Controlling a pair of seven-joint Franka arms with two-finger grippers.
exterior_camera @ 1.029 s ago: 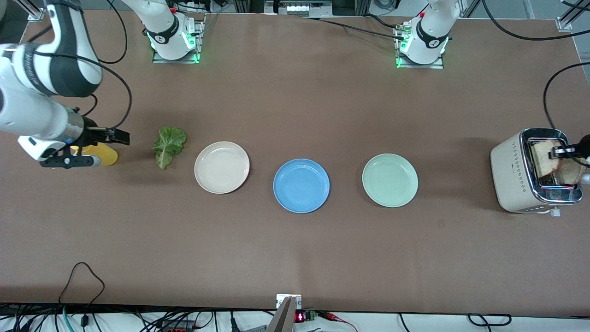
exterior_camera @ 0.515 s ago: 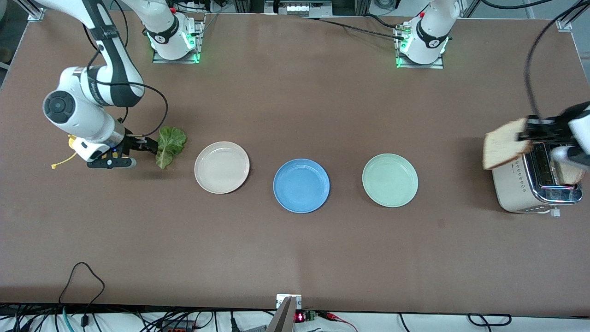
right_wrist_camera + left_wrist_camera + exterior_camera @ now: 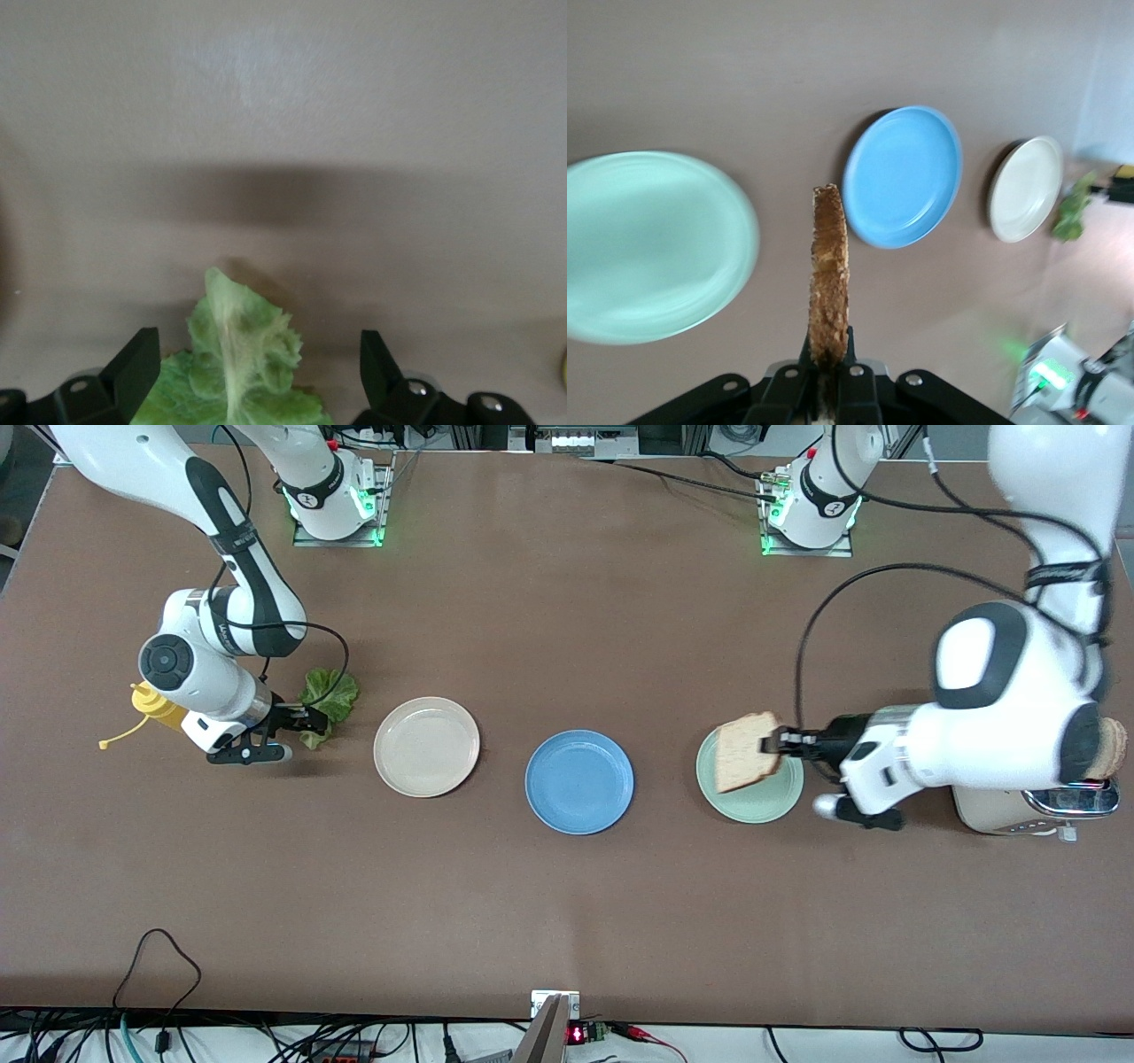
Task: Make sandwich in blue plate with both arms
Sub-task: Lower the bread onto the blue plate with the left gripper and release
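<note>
My left gripper (image 3: 780, 741) is shut on a slice of toasted bread (image 3: 742, 751) and holds it on edge over the pale green plate (image 3: 762, 802); the left wrist view shows the slice (image 3: 829, 279) gripped between the jaws. The blue plate (image 3: 579, 781) sits bare at the table's middle, also in the left wrist view (image 3: 904, 175). My right gripper (image 3: 307, 720) is open and low at the crinkly green lettuce leaf (image 3: 330, 693); in the right wrist view the leaf (image 3: 235, 359) lies between the spread fingers (image 3: 137, 363). A second slice (image 3: 1112, 748) sticks up from the toaster.
A cream-white plate (image 3: 426, 746) lies between the lettuce and the blue plate. A beige toaster (image 3: 1041, 808) stands at the left arm's end, mostly hidden by the left arm. A yellow bottle (image 3: 155, 704) lies beside the right arm's wrist.
My left gripper pulled the bread slice out of the toaster and carried it to over the green plate. My right gripper moved from the yellow bottle to the lettuce leaf.
</note>
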